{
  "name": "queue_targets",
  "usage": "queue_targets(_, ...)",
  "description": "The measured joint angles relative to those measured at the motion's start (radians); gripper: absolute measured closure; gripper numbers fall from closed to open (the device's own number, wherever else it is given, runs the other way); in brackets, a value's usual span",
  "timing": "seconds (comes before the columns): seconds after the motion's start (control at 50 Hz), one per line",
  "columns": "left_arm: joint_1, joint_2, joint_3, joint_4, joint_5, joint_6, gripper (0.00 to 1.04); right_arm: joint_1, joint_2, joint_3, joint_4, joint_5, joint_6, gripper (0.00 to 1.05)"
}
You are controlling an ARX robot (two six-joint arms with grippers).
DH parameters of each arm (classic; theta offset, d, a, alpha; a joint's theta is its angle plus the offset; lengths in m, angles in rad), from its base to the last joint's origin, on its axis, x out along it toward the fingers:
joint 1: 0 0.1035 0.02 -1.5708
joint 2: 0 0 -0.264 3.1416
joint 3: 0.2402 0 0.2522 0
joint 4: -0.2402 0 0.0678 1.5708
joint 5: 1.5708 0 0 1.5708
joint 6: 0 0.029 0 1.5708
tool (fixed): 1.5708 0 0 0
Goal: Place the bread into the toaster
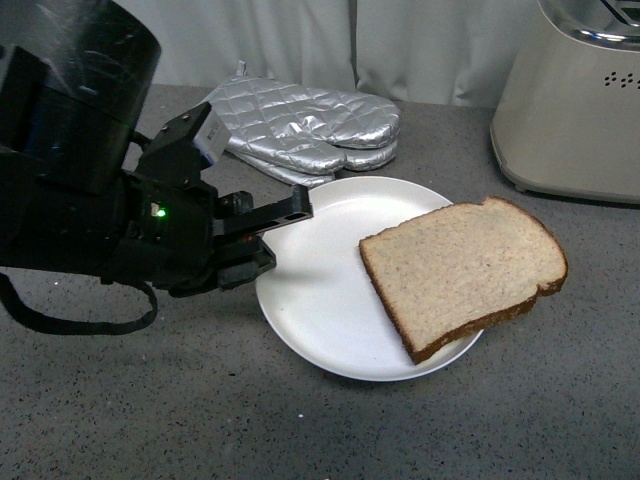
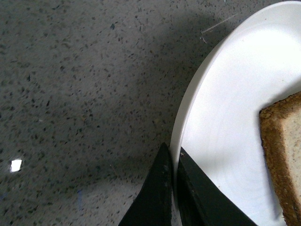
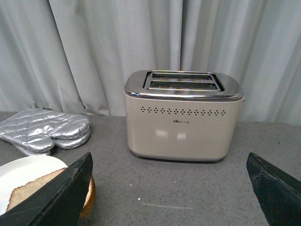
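The bread (image 1: 465,270) is a light-brown slice with a dark crust, lying on the right side of a round white plate (image 1: 320,300), overhanging its right rim. My left gripper (image 1: 285,225) is shut on the plate's left rim; in the left wrist view the rim (image 2: 186,122) runs between the two black fingers (image 2: 157,188), and the bread's crust (image 2: 282,155) shows at the edge. The beige toaster (image 1: 570,110) stands at the far right; in the right wrist view it (image 3: 182,120) stands ahead, slots up. My right gripper (image 3: 169,188) is open and empty, facing the toaster, with the bread (image 3: 35,188) beside one finger.
Silver quilted oven mitts (image 1: 300,130) lie behind the plate, also in the right wrist view (image 3: 44,129). Grey speckled countertop (image 1: 300,430) lies all around. A pale curtain (image 3: 94,47) hangs behind the toaster.
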Motion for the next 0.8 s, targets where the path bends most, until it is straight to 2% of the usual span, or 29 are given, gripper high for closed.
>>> queue_targets(0.799,-0.188,0.172,0.208,-0.034,-0.099,-0.121,1.01,0.0,0.0,0.0,0.0,0.0,0.0,0.09)
